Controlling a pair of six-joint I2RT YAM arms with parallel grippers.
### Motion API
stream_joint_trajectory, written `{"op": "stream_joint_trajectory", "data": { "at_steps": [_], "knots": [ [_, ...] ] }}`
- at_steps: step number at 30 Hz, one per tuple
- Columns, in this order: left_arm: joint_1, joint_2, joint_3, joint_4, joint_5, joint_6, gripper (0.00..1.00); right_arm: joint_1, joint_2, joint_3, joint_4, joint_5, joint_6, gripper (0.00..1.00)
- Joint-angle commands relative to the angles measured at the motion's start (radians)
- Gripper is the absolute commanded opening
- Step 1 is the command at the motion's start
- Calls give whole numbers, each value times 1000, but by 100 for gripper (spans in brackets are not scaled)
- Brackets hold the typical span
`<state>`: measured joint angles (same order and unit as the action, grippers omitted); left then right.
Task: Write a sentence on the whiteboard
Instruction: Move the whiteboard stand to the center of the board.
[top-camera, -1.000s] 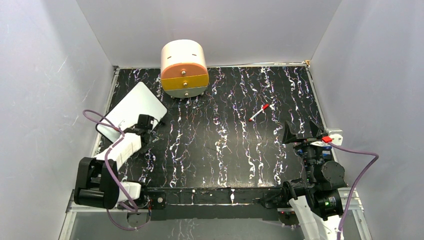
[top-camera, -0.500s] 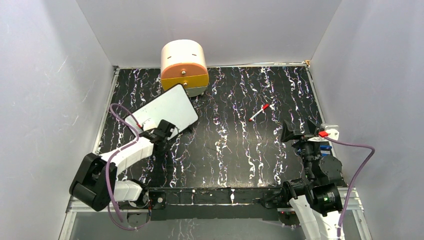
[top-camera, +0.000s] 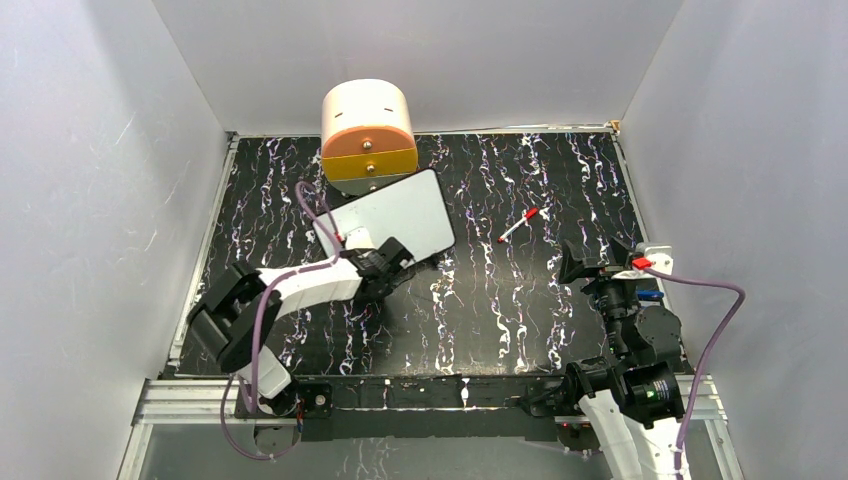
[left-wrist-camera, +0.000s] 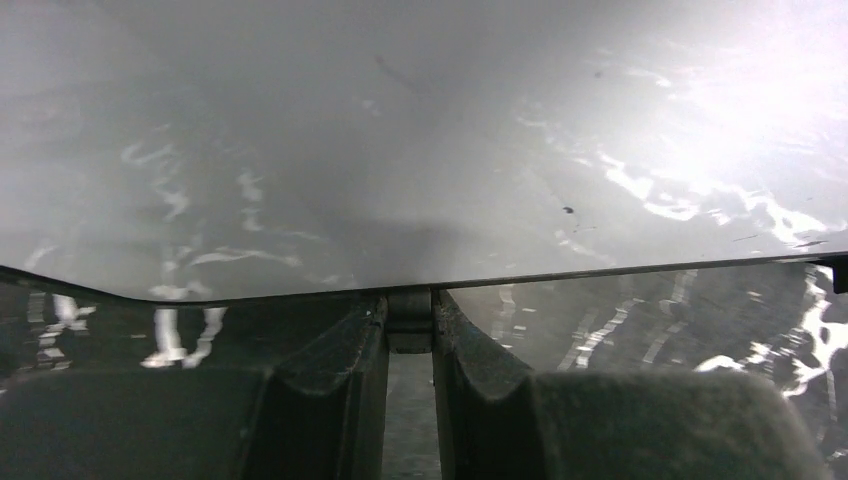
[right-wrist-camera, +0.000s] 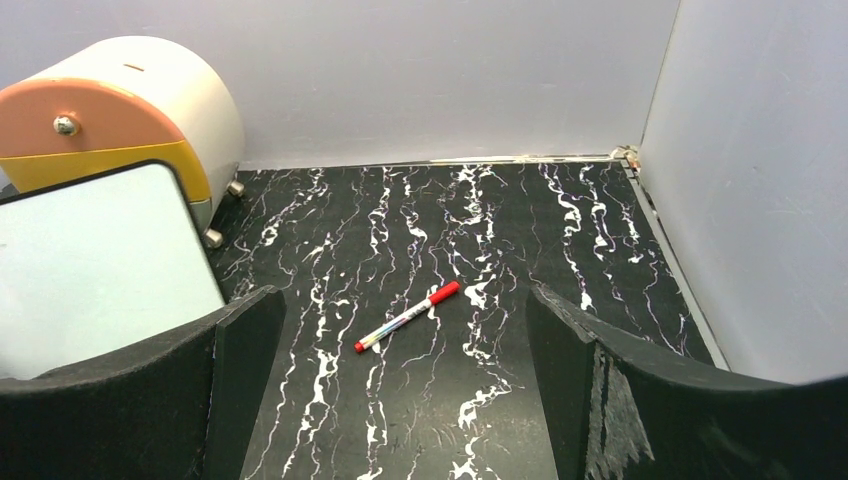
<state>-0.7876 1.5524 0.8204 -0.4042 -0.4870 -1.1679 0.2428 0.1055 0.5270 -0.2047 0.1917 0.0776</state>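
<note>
Top external view: the left end effector (top-camera: 392, 255) is clamped on the near rim of the flat white rectangular whiteboard with rounded corners and a thin black edge (top-camera: 395, 215). The board sits tilted over the black, white-veined table (top-camera: 500, 310), just before the round cream-and-orange drawer unit (top-camera: 368, 135). So narrow a pinch on the glossy, smooth board may slip or pivot, and a far corner could strike the drawers. No lettering shows. The right end effector (top-camera: 598, 262) stands wide apart and empty near the slim red-capped marker (top-camera: 518, 226), whose round barrel could roll.
</note>
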Motion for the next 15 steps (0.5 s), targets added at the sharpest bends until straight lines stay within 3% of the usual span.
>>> {"op": "stream_joint_trajectory", "data": {
  "at_steps": [1, 12, 15],
  "knots": [
    [-87, 106, 108, -1, -18, -45, 0, 4, 17, 23, 44, -18, -7, 99],
    [-183, 216, 217, -102, -71, -164, 0, 4, 18, 25, 41, -9, -9, 99],
    [-206, 212, 237, -126, -91, -166, 10, 5, 18, 24, 41, -9, -9, 99]
  ]
}}
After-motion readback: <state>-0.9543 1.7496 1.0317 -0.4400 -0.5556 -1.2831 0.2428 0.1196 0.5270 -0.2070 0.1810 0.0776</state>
